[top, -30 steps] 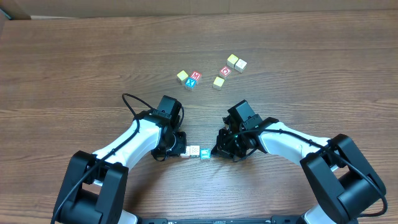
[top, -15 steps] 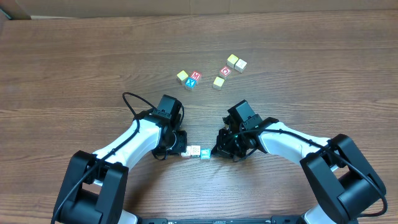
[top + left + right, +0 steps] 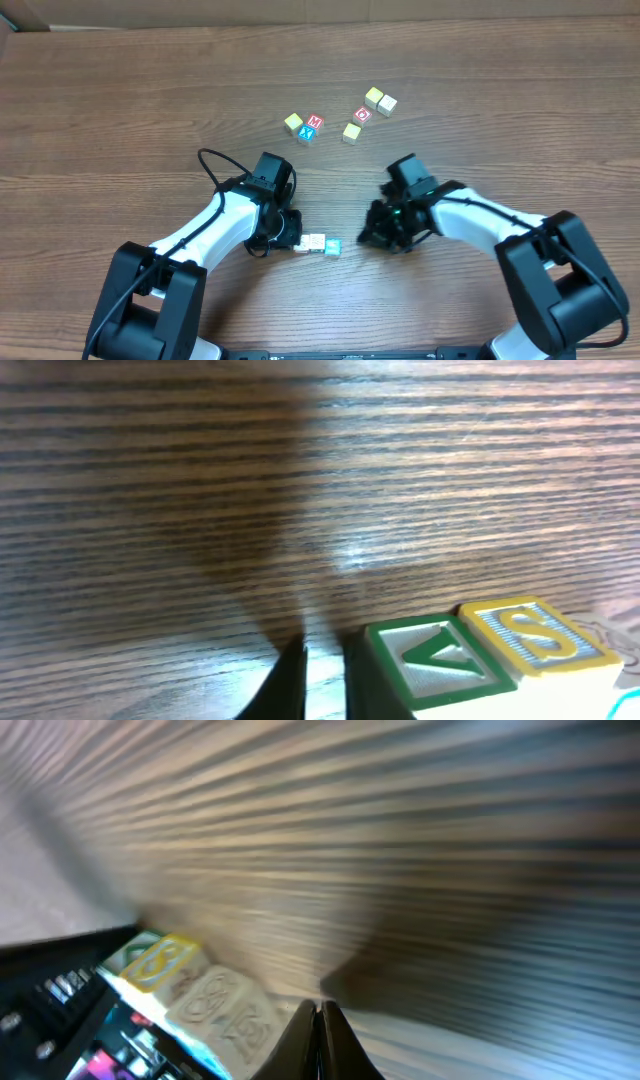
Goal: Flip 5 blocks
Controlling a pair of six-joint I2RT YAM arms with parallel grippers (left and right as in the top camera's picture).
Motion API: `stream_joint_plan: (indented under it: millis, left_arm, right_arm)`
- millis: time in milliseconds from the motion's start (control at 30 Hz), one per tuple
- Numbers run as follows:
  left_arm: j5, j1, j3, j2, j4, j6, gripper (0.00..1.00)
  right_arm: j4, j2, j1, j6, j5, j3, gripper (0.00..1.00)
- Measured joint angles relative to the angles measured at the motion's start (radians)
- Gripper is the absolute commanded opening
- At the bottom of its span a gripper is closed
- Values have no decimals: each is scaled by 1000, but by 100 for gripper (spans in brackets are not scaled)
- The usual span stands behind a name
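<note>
Short row of blocks [image 3: 316,244] at near centre of table [image 3: 120,100], between the arms. Left gripper [image 3: 322,675] sits just left of the row, fingers almost together, holding nothing; green-faced block [image 3: 435,665] is just beside them. Right gripper [image 3: 320,1025] is right of the row, apart from it, fingers pressed together, empty. Other blocks [image 3: 351,131] lie scattered farther back.

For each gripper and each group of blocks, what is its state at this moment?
near row of blocks: lying flat, side by side, not held.
far blocks: lying loose, no gripper near.
left gripper: shut, empty, tips beside the green-letter block.
right gripper: shut, empty, apart from the near row.
</note>
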Motion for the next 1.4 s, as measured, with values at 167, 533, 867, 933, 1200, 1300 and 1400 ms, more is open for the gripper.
stream_joint_plan:
  millis: [167, 533, 867, 933, 1200, 1300, 1400]
  left_arm:
    - [10, 0, 0, 0, 2, 2, 18]
    - [15, -1, 0, 0, 3, 2, 19]
    - [-24, 0, 2, 0, -5, 19, 15]
    - [-28, 0, 2, 0, -6, 21, 15]
    - [-31, 0, 2, 0, -6, 21, 15]
    - [-31, 0, 2, 0, -6, 21, 15]
    - [-31, 0, 2, 0, -7, 21, 15]
  right_arm:
    - [-133, -9, -25, -31, 2, 2, 4]
    - [-185, -15, 209, -17, -29, 3, 4]
    - [-58, -15, 231, 38, -39, 3, 4]
    - [-38, -15, 231, 45, -38, 3, 4]
    - [-18, -15, 231, 74, -10, 3, 4]
    - [-5, -15, 231, 79, -1, 3, 4]
    - [16, -15, 231, 85, 6, 3, 4]
